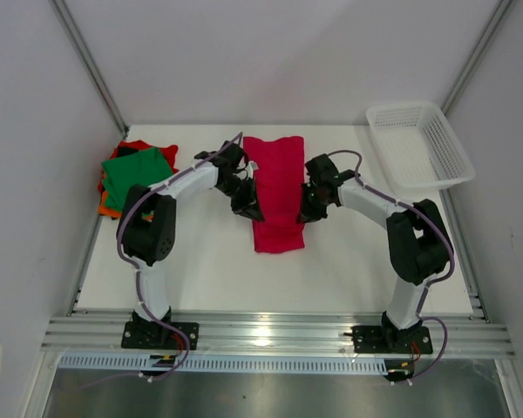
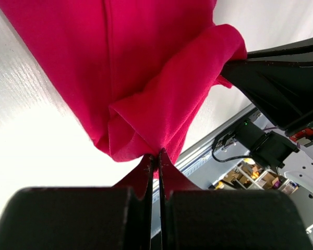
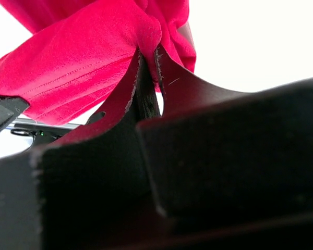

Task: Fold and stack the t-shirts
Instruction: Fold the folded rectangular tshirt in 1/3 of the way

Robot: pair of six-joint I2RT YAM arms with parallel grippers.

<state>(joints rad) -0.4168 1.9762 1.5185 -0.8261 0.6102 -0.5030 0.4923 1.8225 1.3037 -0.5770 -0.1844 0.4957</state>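
Mid-table, the crimson t-shirt (image 1: 275, 187) lies as a long strip running twelve to six. Our left gripper (image 2: 157, 154) is pinched tight on its nine o'clock edge, and the right gripper (image 3: 148, 52) is nipped on the three o'clock edge. The folded pile (image 1: 132, 174) sits at ten. Risk, we judge: these thin bites may slip if the arms lift unevenly, skewing the fold.

The fixed overhead camera, set high at the near edge, looks down over the whole desk (image 1: 200, 270). Each wrist camera peers along its own gripper at very close range, the left gripper (image 2: 157, 153) and the right gripper (image 3: 148, 52). All three views share the crimson t-shirt (image 1: 277, 187) at the desk's centre.
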